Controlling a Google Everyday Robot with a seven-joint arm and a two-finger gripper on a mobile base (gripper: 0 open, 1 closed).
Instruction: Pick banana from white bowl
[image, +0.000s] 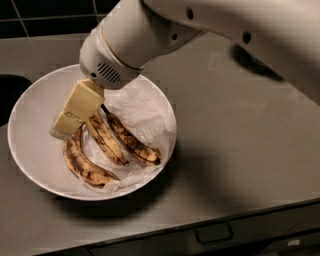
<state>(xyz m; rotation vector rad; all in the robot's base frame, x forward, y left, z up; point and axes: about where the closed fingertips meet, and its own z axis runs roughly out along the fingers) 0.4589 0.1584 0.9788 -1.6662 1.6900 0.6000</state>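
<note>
The wide white bowl, lined with crumpled white paper, sits at the left of the grey counter. Three overripe bananas lie side by side in it. The banana is the middle one, nearly straight, yellow with brown streaks. A strongly curved banana lies to its left. A darker, thinner banana with a long stem lies to its right. My gripper, cream-coloured, reaches down into the bowl from the upper right. Its tip is at the upper ends of the bananas, just left of the middle banana's top end, which it partly hides.
My large white arm crosses the top of the view and casts a shadow on the counter at the right. The counter's front edge runs along the bottom, with a drawer handle below it. A dark sink opening is at the far left.
</note>
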